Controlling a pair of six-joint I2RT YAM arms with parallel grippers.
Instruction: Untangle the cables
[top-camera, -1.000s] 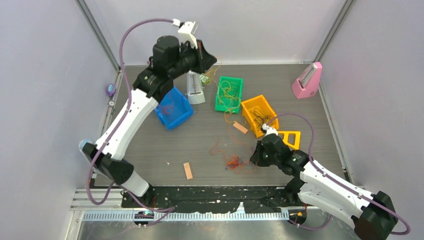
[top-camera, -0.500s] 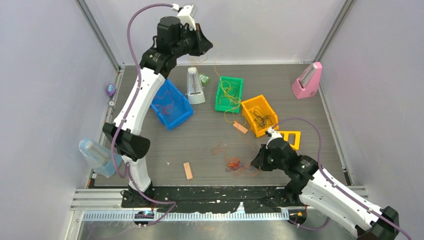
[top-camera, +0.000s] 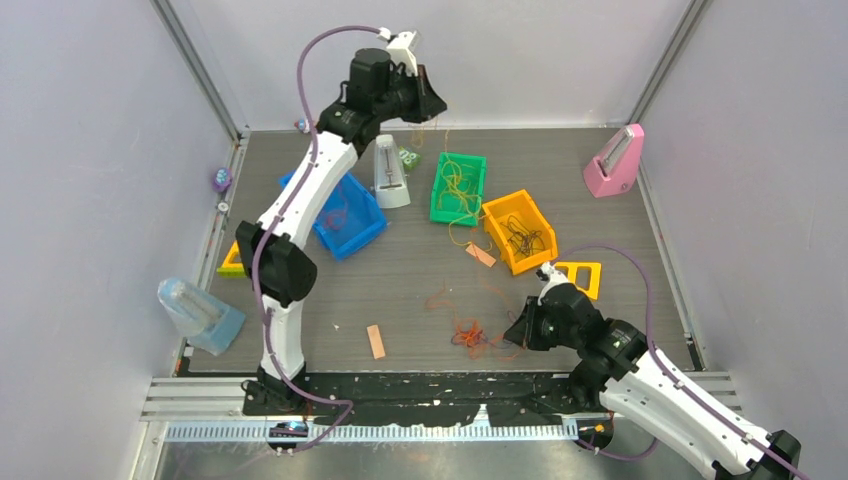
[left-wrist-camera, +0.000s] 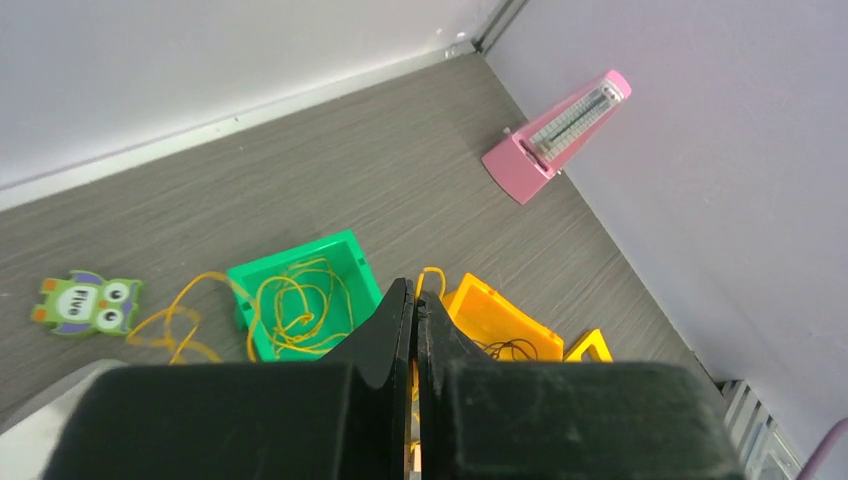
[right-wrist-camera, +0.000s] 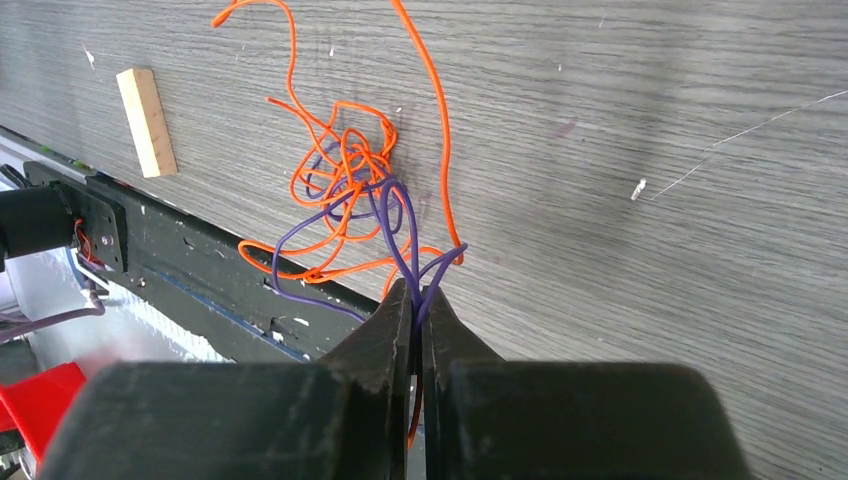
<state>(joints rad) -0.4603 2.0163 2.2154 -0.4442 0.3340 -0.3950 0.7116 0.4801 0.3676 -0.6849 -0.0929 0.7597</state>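
Clamping purple cables (right-wrist-camera: 395, 215) at bottom centre, right fingers (right-wrist-camera: 385, 335) likely free them from orange cables (right-wrist-camera: 345, 165); left fingers (left-wrist-camera: 388, 322) pinch yellow cable (left-wrist-camera: 432, 272) over bin (left-wrist-camera: 290, 258).

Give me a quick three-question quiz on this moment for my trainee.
1. True or false: the green bin holds red cables.
2. The right gripper is shut on strands of which colours? A orange and purple; B yellow and red; C black only.
3. Fill in: the pink metronome stands in the far ___ corner.
Key: 1 false, it holds yellow cables; 2 A; 3 right.
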